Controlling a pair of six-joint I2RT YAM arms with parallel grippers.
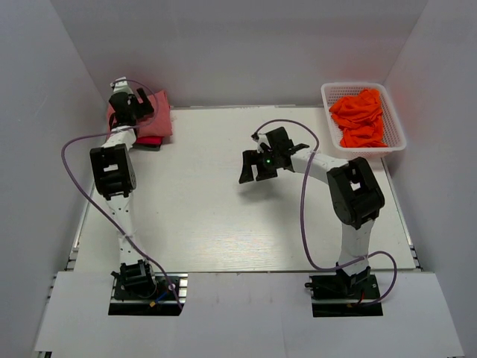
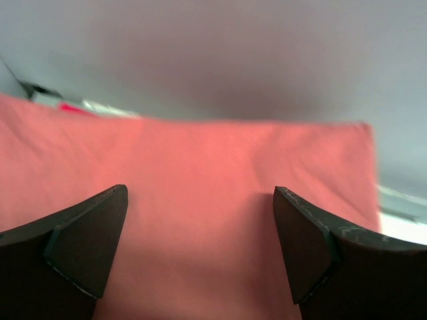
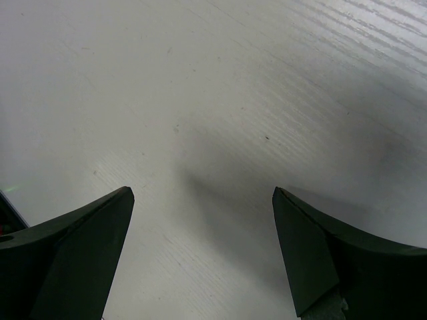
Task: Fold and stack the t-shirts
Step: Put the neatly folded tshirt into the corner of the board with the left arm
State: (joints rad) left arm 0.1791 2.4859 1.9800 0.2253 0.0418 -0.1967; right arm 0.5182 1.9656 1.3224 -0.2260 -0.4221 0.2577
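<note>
A folded salmon-pink t-shirt (image 1: 158, 118) lies at the far left corner of the table on top of a crimson-pink one (image 1: 149, 140). My left gripper (image 1: 123, 104) hovers over this stack, open and empty; in the left wrist view the salmon shirt (image 2: 200, 173) fills the space between the fingers. Orange t-shirts (image 1: 361, 118) lie crumpled in a white basket (image 1: 396, 127) at the far right. My right gripper (image 1: 253, 170) is open and empty above the bare middle of the table (image 3: 200, 100).
White walls enclose the table on the left, back and right. The basket stands against the right wall. The white table top (image 1: 223, 224) stretches between the two arms.
</note>
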